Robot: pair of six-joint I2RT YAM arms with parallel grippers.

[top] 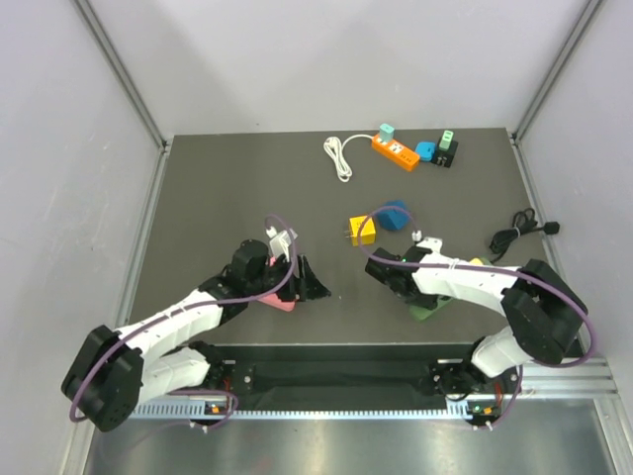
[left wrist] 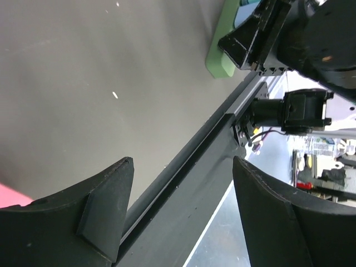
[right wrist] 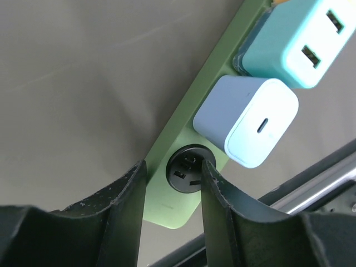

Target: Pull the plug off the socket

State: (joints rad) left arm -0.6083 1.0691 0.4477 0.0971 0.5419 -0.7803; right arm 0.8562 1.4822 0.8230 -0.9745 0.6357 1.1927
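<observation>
A green power strip (right wrist: 183,105) lies near the table's front edge, partly under my right arm (top: 432,309). A lavender-and-white charger plug (right wrist: 247,119) and a teal two-port plug (right wrist: 295,39) sit in it. Beside them is an empty round black socket (right wrist: 186,169). My right gripper (right wrist: 173,164) is closed on that end of the strip, one finger at the strip's edge, the other over the black socket (top: 404,287). My left gripper (left wrist: 182,161) is open and holds nothing, raised over the mat beside a pink strip (top: 278,301).
At the back lies an orange power strip (top: 395,150) with several plugs and a white cord (top: 339,158). A yellow plug (top: 362,231) and a blue plug (top: 396,215) lie mid-table, a black cable (top: 514,234) at the right. The front rail (left wrist: 183,167) runs close below the left fingers.
</observation>
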